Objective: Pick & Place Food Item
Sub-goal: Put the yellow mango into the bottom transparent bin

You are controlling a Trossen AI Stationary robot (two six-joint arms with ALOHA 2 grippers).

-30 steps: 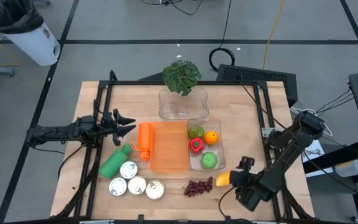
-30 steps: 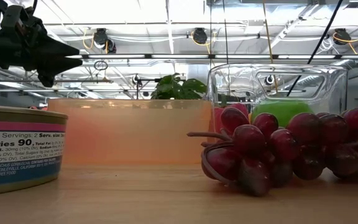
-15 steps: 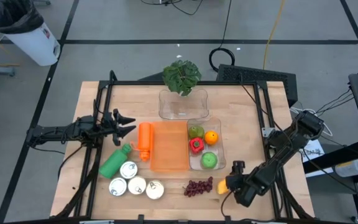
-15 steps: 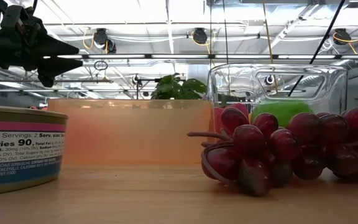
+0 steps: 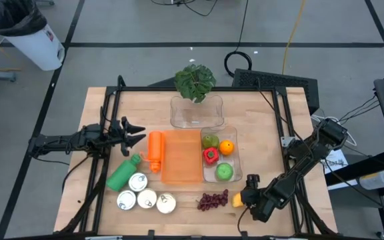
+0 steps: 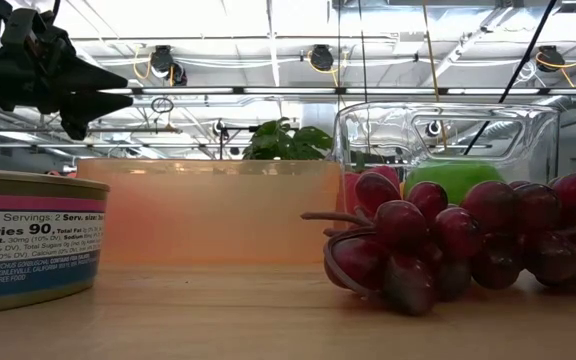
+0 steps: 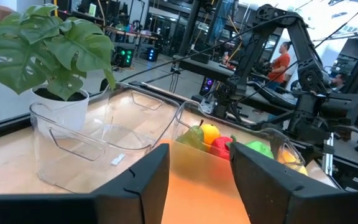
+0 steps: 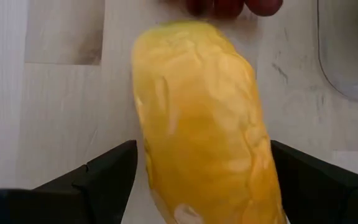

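Straddling the yellow fruit (image 8: 204, 118) on the counter (image 5: 272, 133) beside the grapes (image 5: 212, 200), the right end effector (image 5: 245, 197) stands wide; closing off-centre could squirt the rounded fruit out into the grapes.

The left gripper (image 7: 199, 177) shows two dark fingers (image 7: 138, 186) with a gap between them, and nothing is held there. Below and past the fingers lies an orange box (image 7: 201, 186) on the wooden table (image 7: 5, 158). Near it stands an empty clear box (image 7: 92, 134). Behind that box is a green leafy plant (image 7: 45, 46) in a white pot. A second clear box (image 7: 278, 146) holds fruit: a green pear (image 7: 194, 134), an orange (image 7: 210, 132), a red pepper (image 7: 224, 144) and a green apple (image 7: 258, 149). Farther off stands the other dark robot arm (image 7: 303, 68). In the room behind, a person in an orange top (image 7: 283, 57) can be seen.
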